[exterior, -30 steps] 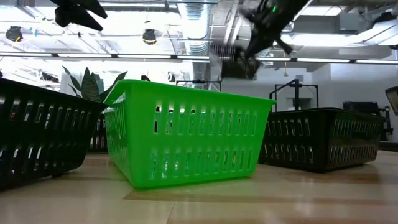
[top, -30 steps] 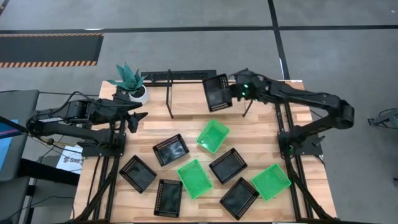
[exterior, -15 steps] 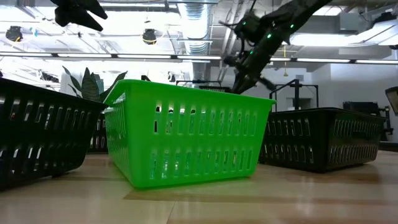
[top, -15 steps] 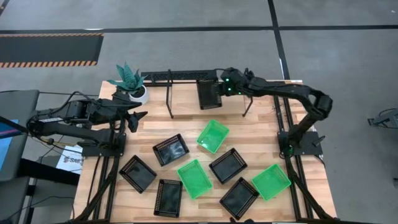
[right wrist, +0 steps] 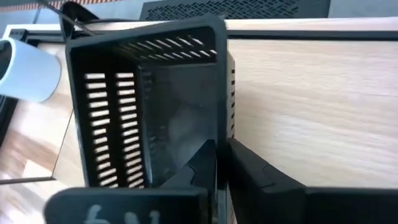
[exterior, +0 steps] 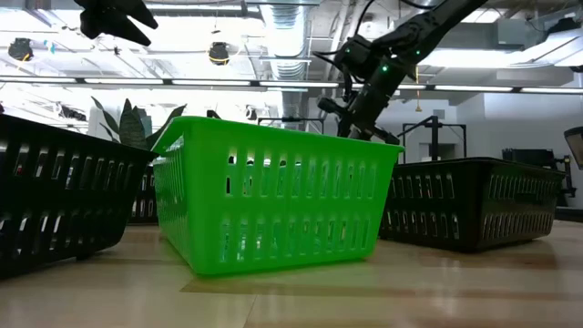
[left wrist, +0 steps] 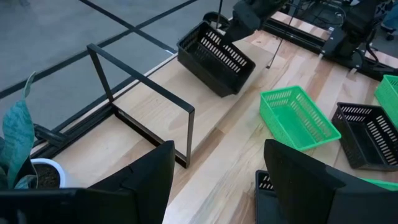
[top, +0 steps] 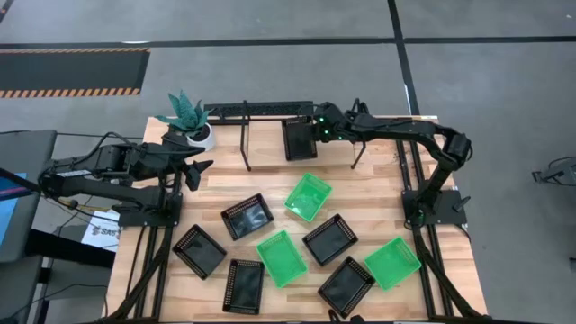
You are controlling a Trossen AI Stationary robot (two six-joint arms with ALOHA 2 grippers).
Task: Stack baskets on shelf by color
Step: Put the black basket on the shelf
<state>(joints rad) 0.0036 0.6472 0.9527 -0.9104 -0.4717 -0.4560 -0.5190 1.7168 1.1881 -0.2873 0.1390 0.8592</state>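
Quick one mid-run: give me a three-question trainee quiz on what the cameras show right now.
1. True or false: the right gripper is shut on a black basket.
2. How many green baskets lie on the table?
3. Where does the left gripper hover? A) over the shelf B) beside the plant C) over a green basket

Key: 1 true; 2 three; 3 B
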